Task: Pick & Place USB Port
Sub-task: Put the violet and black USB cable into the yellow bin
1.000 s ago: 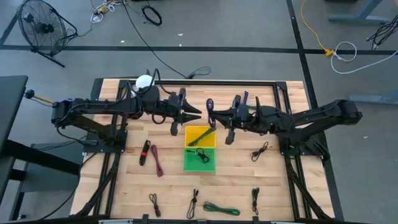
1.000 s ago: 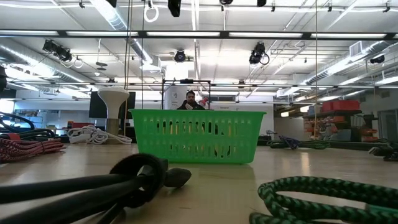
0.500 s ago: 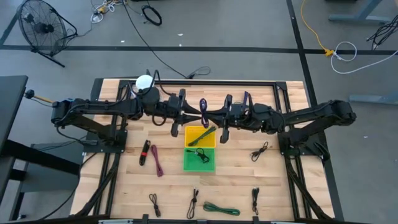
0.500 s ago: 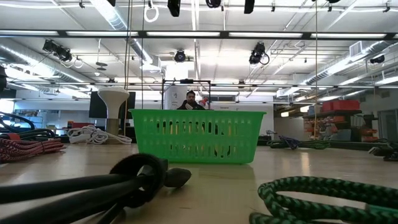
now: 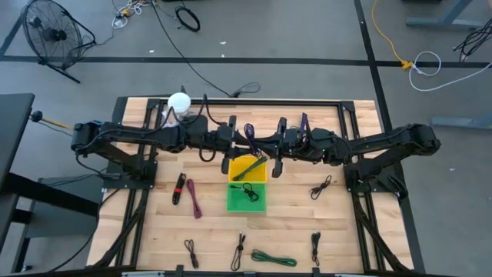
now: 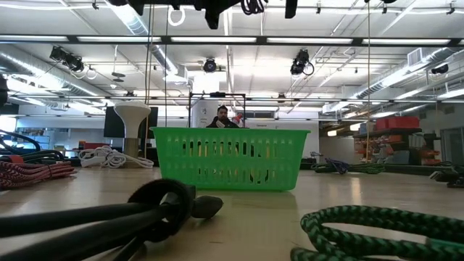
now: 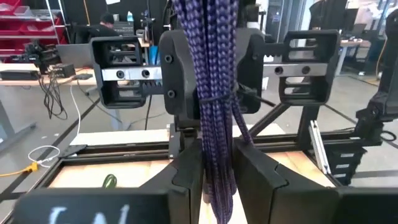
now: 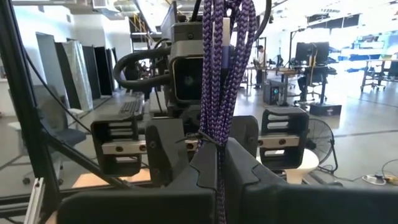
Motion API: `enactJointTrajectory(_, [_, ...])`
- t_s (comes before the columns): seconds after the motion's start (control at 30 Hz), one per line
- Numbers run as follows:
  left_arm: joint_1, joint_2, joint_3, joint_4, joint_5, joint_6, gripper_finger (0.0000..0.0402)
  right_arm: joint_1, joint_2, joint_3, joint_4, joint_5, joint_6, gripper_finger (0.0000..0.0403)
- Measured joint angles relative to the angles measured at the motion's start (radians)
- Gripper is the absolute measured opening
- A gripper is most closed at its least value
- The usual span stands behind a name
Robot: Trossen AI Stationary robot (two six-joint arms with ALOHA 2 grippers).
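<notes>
Overhead, we see both arms stretched toward the table's centre, meeting above the far edge of the yellow bin. The left gripper and the right gripper face each other, with a bundled purple cable hanging between them. A green basket sits touching the yellow bin on its near side, and other cables lie scattered on the wooden table.

From table height, we see the green basket in front, and dark gripper parts at the upper edge, well above the surface.

Through the left wrist camera, the purple cable hangs with its long axis vertical, between the left gripper's still part-open fingers, the right gripper just beyond it.

Through the right wrist camera, the same cable runs vertically through the right gripper's nearly closed fingers. We judge this a handover: the right gripper grips it while the left is still part-open around it, directly above the yellow bin.
</notes>
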Motion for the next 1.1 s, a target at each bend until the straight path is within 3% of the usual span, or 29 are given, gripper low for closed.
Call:
enactJointTrajectory(0.23, [0.0,0.0,0.0,0.002,0.025,0.008,0.0085,0.0,0.0,0.0,0.0,-0.001,-0.001,0.0])
enactJointTrajectory(0.4, [0.0,-0.001,0.0,-0.016,0.015,0.018,0.002,0.0,0.0,0.0,-0.014,-0.003,0.002,0.0001])
enactJointTrajectory(0.57, [0.0,-0.001,0.0,-0.044,-0.026,0.022,0.0017,0.0,0.0,0.0,-0.044,0.001,0.01,0.0014])
enactJointTrajectory(0.83, [0.002,-0.005,0.0,-0.108,-0.081,0.03,0.0017,-0.001,-0.023,0.0,-0.136,0.013,-0.009,0.0077])
enactJointTrajectory(1.1, [0.017,-0.039,0.002,-0.217,-0.15,0.039,0.0017,0.0,-0.116,0.0,-0.347,0.112,0.015,0.0137])
